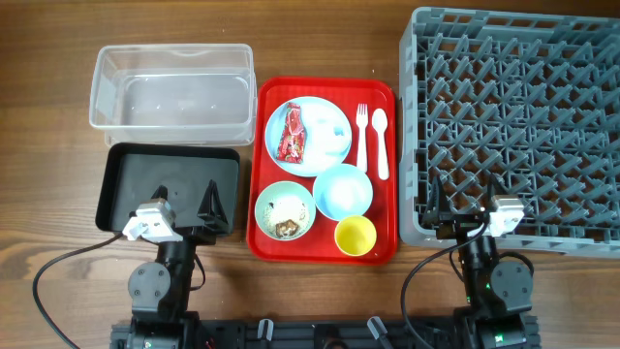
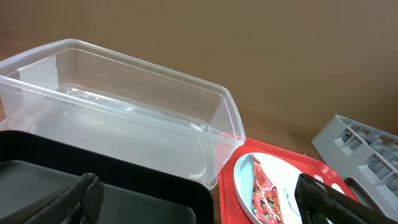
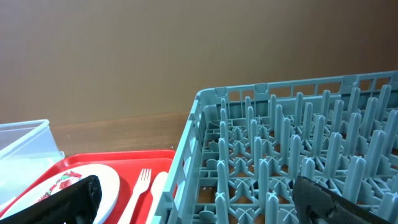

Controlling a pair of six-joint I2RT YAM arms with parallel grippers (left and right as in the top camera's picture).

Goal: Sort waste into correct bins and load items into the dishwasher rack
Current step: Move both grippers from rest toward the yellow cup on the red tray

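The red shiny snack wrapper [image 1: 291,134] lies on the light blue round plate [image 1: 331,131] at the far end of the flat red serving tray [image 1: 325,247], long axis running near to far. It sits far-right of the left gripper [image 1: 187,191], which hovers over the shallow black plastic tray [image 1: 136,174], 2 fingers spread, empty. The right gripper [image 1: 463,189], also spread and empty at the near-left corner of the large grey plastic dishwasher rack [image 1: 523,87], is farther off. The left arm looks better placed.

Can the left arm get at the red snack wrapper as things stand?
Probably yes. The red snack wrapper lies uncovered on the light blue plate, and the left gripper sits open over the black tray with no obstacle between them.
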